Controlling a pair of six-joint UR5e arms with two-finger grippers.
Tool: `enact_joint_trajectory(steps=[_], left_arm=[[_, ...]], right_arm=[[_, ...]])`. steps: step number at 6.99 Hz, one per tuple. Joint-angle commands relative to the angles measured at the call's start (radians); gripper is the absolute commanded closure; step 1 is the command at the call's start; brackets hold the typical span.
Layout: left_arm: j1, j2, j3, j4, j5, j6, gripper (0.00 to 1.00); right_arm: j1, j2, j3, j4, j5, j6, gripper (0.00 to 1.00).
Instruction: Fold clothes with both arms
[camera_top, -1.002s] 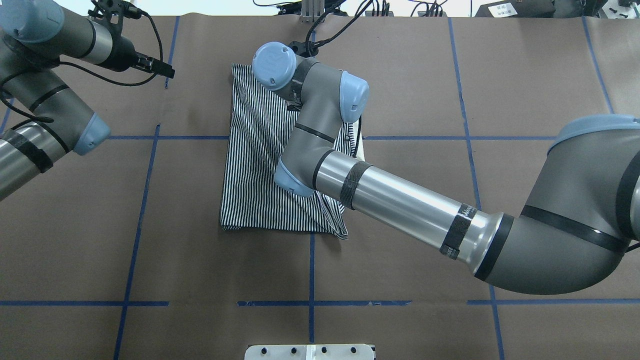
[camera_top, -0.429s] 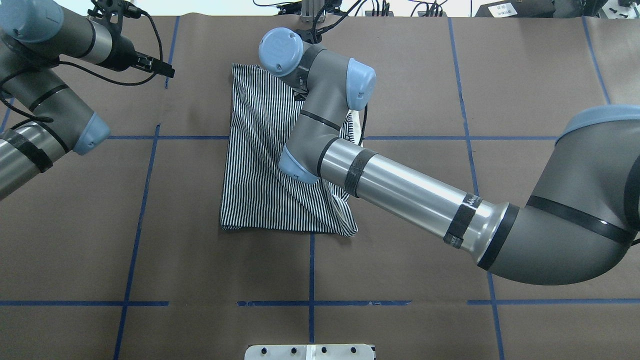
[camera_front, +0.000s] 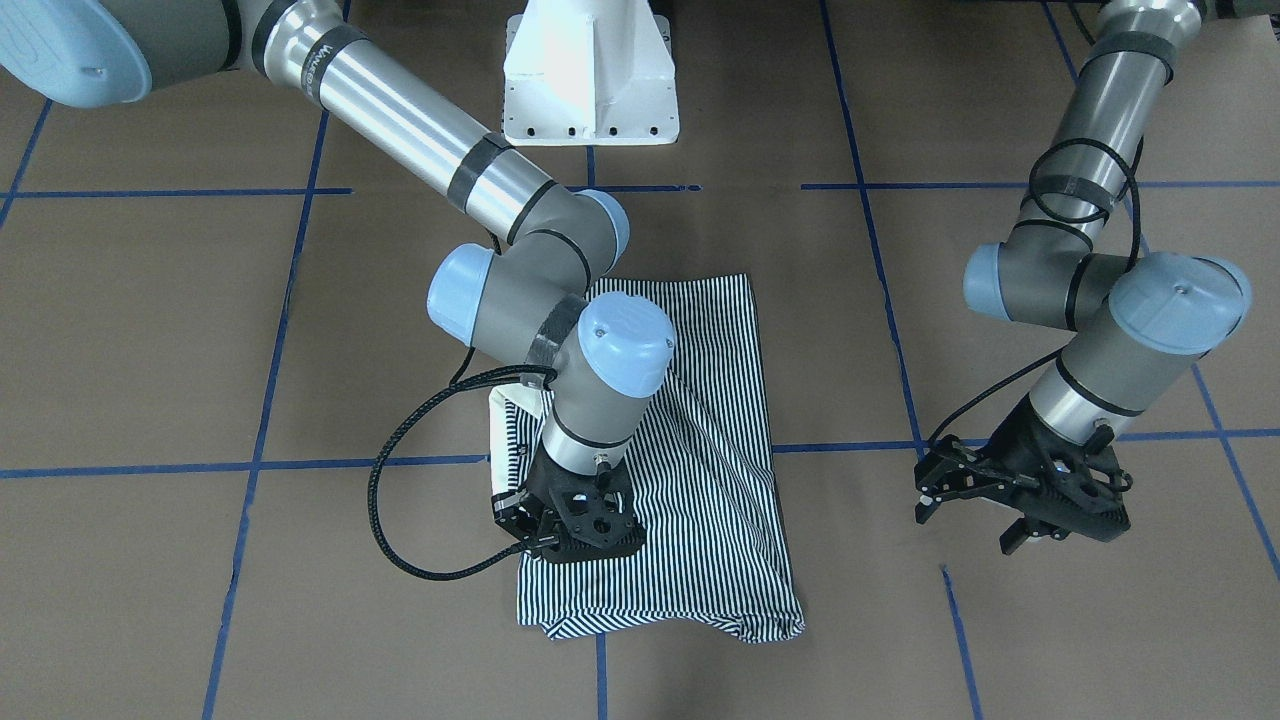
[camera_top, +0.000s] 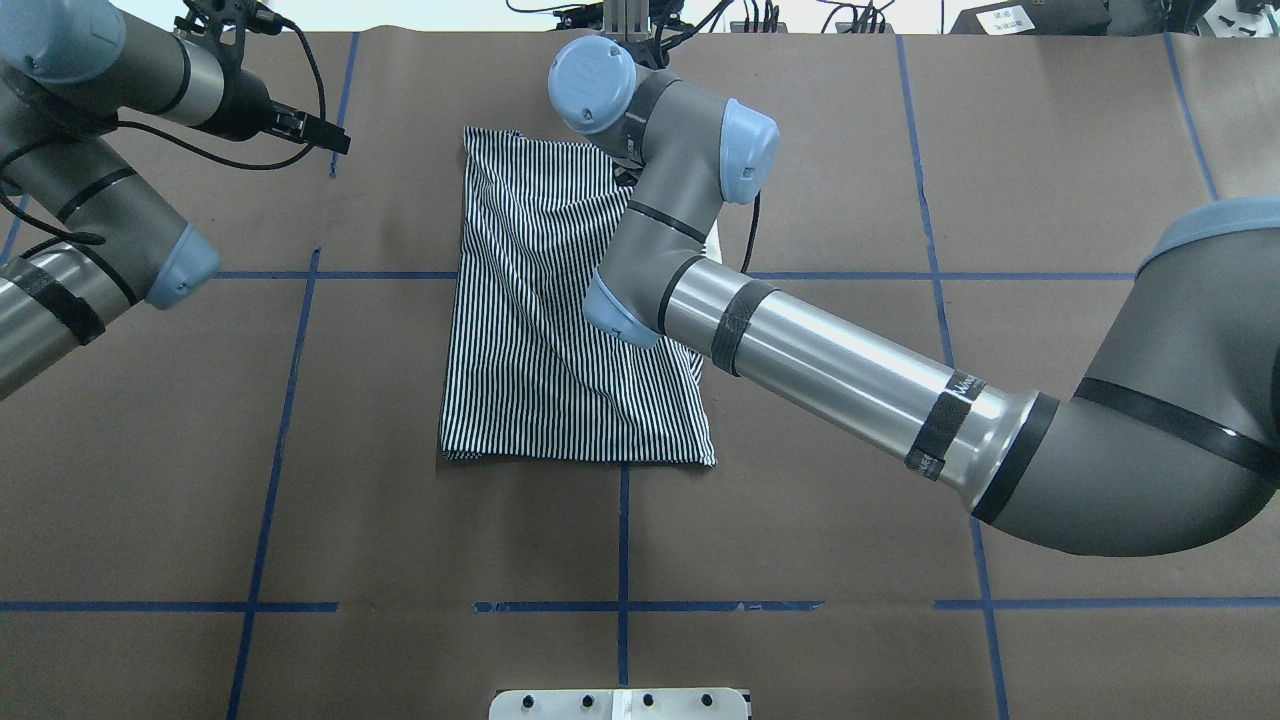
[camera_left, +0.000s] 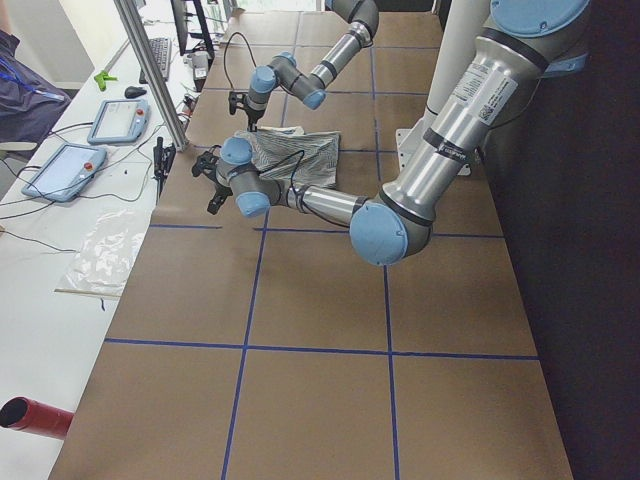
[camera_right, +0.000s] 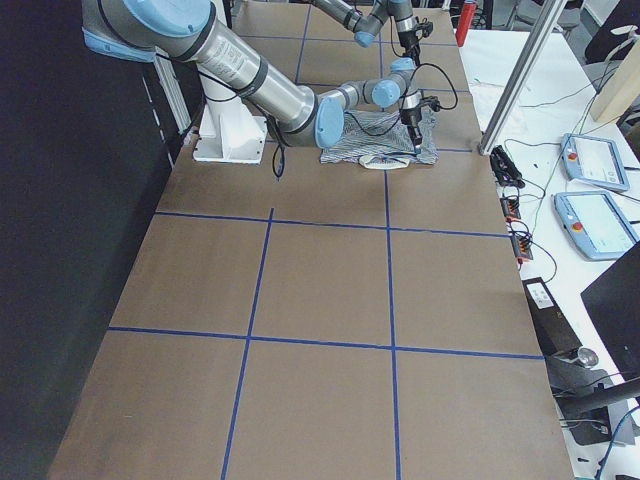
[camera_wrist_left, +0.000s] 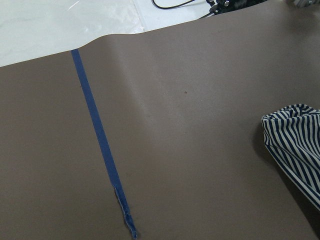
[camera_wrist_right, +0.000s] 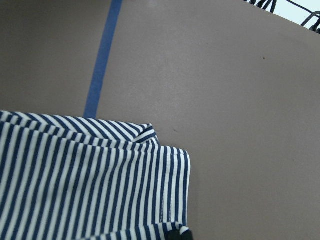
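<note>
Striped polo shirt on brown tabletop, two arms in attendance.
Tabletop (camera_top: 400, 520), blue tape grid (camera_top: 270, 440). Right arm (camera_top: 830, 370) reaches over the shirt (camera_top: 540, 330), which lies folded just 12 o'clock of centre, seen from overhead. Right tool (camera_front: 565, 535) is down on the shirt's 1 o'clock corner; its grip cannot be told. Left tool (camera_front: 968, 522) hangs clear at 10 o'clock, fingers apart.

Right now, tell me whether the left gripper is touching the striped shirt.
Apart. The front-facing view shows bare brown table between the left gripper and the striped shirt.
</note>
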Motion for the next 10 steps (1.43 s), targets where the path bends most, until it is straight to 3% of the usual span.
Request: enact_joint_trajectory(steps=[1, 3, 4, 5, 6, 8, 10], left_arm=[[0.000, 0.000, -0.002, 0.000, -0.001, 0.000, 0.00], [0.000, 0.002, -0.012, 0.001, -0.001, 0.000, 0.00], [0.000, 0.000, -0.012, 0.001, -0.001, 0.000, 0.00], [0.001, 0.005, -0.030, 0.006, -0.002, 0.000, 0.00], [0.003, 0.017, -0.057, 0.009, -0.018, 0.000, 0.00], [0.012, 0.069, -0.161, 0.006, -0.042, -0.132, 0.00], [0.124, 0.173, -0.360, 0.003, -0.028, -0.367, 0.00]], right_arm=[[0.001, -0.016, 0.000, 0.002, -0.004, -0.015, 1.00], [0.004, -0.023, 0.003, 0.034, -0.004, -0.003, 0.01], [0.042, -0.020, 0.018, 0.036, 0.043, -0.003, 0.00], [0.104, -0.023, 0.038, 0.034, 0.162, -0.007, 0.00], [0.139, -0.047, 0.106, 0.033, 0.230, -0.009, 0.00], [0.141, -0.245, 0.408, 0.020, 0.327, 0.049, 0.00], [0.106, -0.408, 0.653, 0.037, 0.324, 0.208, 0.00]])
